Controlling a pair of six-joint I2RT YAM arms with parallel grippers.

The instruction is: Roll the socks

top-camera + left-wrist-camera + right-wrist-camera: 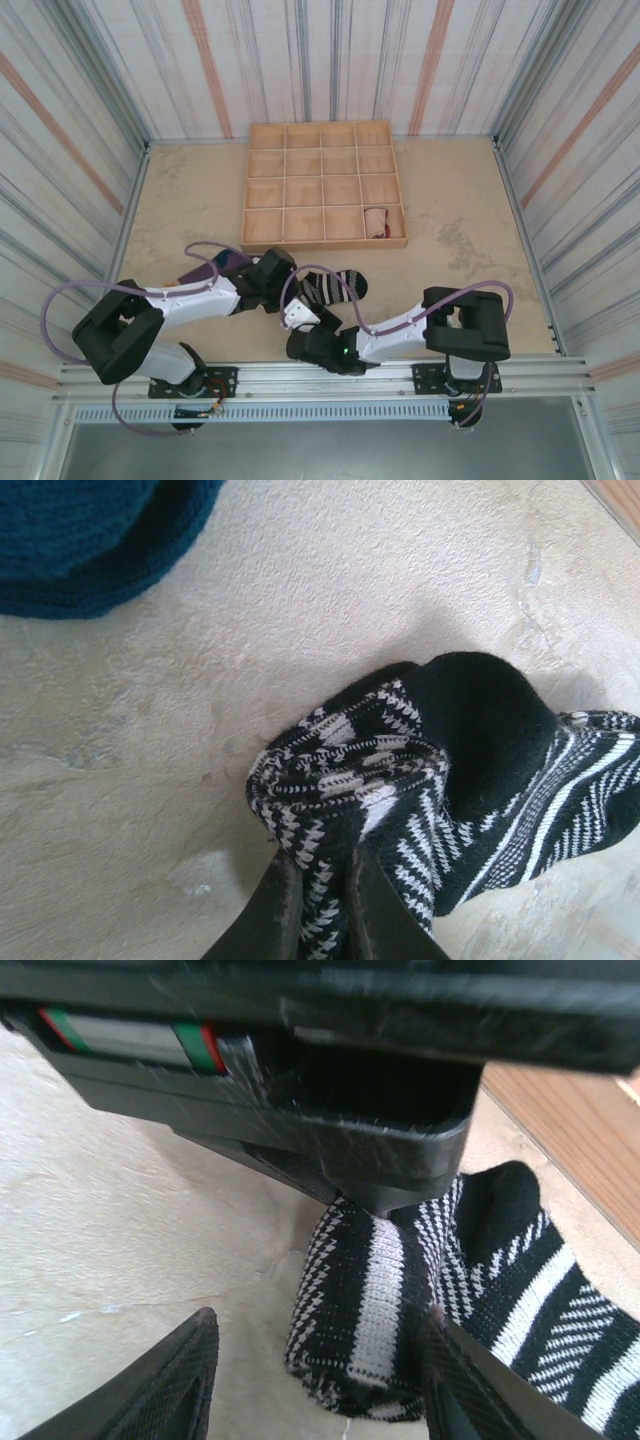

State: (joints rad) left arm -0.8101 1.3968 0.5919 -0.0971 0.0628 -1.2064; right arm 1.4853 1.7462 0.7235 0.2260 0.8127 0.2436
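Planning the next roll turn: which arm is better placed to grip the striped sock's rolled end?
Right, likely: right gripper open astride the rolled end of the striped sock; left gripper shut, pinching its fabric.

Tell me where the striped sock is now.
In the top view the striped sock lies mid-table, just in front of the wooden tray, one end pinched in the left tool.

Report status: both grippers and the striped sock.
Left gripper shut on striped sock, pinching its folded end. Right gripper open, jaws straddling that end. Teal sock toe nearby, lying apart; nothing blocking.
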